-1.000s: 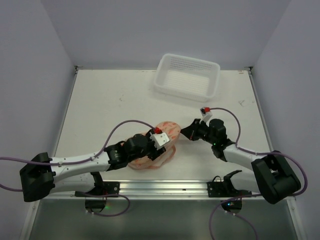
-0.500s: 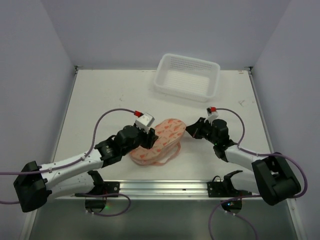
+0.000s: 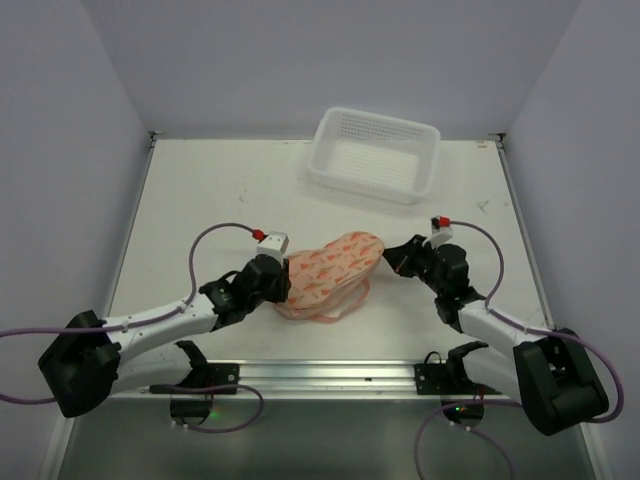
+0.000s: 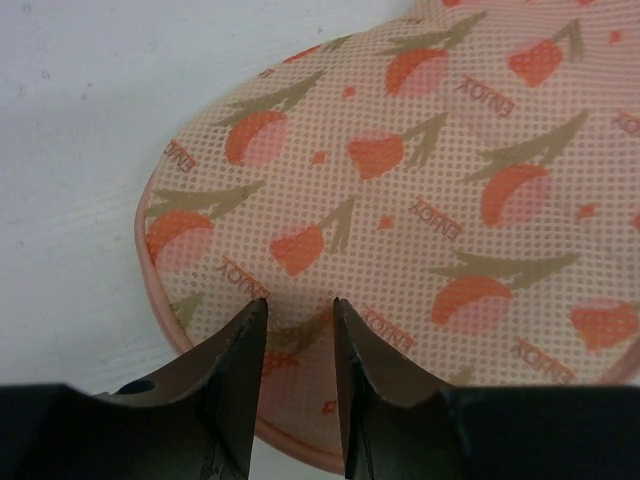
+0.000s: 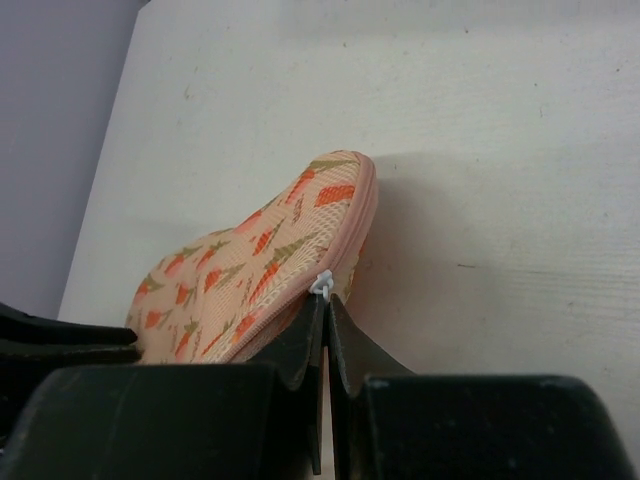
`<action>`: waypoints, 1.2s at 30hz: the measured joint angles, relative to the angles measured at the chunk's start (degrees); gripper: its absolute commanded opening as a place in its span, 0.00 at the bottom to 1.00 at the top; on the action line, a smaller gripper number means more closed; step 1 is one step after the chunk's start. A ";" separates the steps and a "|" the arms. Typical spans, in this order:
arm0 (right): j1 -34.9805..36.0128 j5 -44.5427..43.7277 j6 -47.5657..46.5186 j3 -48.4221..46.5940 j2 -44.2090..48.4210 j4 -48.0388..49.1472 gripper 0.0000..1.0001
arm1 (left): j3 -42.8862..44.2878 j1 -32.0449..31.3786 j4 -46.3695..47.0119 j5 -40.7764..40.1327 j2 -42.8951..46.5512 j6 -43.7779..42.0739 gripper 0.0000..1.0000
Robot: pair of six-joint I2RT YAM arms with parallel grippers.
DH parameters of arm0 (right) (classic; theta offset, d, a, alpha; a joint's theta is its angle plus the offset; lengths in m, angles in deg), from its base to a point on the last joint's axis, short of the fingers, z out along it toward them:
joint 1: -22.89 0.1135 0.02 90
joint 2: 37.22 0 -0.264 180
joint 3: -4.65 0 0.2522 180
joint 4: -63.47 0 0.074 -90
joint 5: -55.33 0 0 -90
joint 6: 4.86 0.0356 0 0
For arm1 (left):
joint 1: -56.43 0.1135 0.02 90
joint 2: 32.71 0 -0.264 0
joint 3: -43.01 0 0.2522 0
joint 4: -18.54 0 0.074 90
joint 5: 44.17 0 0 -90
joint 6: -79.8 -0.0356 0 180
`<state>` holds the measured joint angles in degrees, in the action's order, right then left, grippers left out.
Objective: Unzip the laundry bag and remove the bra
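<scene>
Between 2 hands, laundry bag (image 3: 330,268): left hand (image 4: 296,320) closing at its edge, right hand (image 5: 326,300) tight on zipper pull (image 5: 323,284).

The arms (image 3: 160,322) show white links, black joints (image 3: 238,297), purple cables (image 3: 224,226) and dark tapered claw fingers (image 4: 232,380).

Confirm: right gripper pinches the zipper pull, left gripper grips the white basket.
Not the basket: the left wrist view shows the left gripper closing on the bag. The right gripper does pinch the zipper pull.
</scene>
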<state>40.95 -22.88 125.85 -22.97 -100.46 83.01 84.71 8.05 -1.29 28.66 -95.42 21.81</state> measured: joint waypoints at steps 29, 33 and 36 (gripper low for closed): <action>18.84 1.05 0.90 6.36 3.34 4.00 0.00 | 27.63 11.56 10.69 8.15 -32.22 -21.44 0.63; 19.32 0.52 0.90 5.05 -0.20 5.18 0.00 | 27.45 11.10 8.90 12.44 -21.40 -25.18 0.66; 19.47 0.33 1.11 4.42 -2.47 5.95 0.00 | 27.47 7.91 6.75 14.21 -14.99 -27.43 0.65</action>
<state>60.43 -22.56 126.96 -18.56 -102.93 88.95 112.19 15.96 5.47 42.87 -110.42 -5.62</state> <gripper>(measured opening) 0.010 0.656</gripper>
